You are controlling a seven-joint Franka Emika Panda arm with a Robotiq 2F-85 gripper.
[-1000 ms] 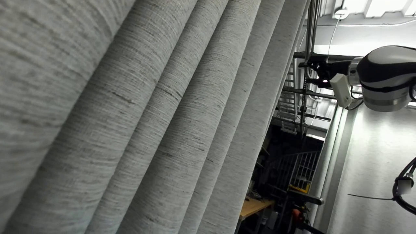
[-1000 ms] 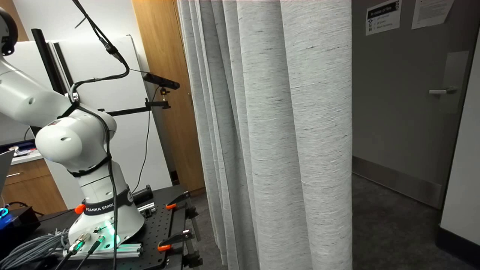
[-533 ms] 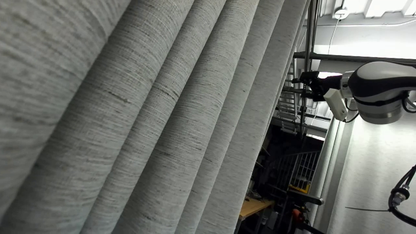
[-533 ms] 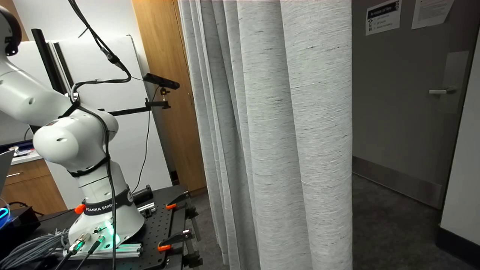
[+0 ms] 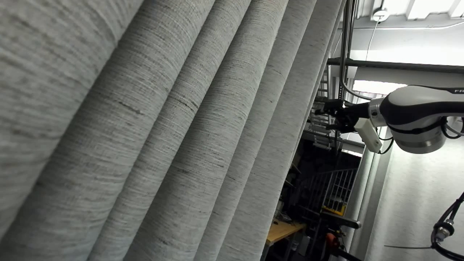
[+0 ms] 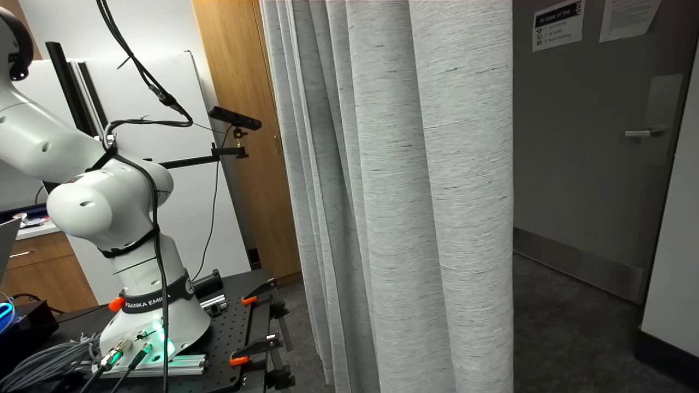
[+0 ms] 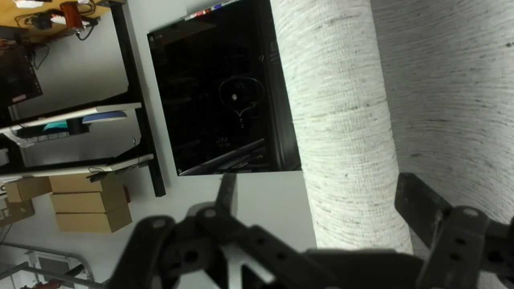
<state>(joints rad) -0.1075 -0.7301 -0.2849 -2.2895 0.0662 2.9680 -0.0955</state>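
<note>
Grey curtain (image 7: 345,120), gripper (image 7: 319,192) spread before it, dark board (image 7: 209,108) partly hidden behind, shelves (image 7: 80,113), cardboard boxes (image 7: 78,202) beyond

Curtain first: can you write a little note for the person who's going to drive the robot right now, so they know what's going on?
Gripper: the gripper is open and holds nothing.
Curtain: in the wrist view, a fold of the pale curtain shows between the open fingers. Whether they touch it, I can't tell.
Around: a black board with drawn lines shows behind the curtain.
Done: the gripper is open and faces the curtain.
Left: the curtain is not gripped yet.
</note>
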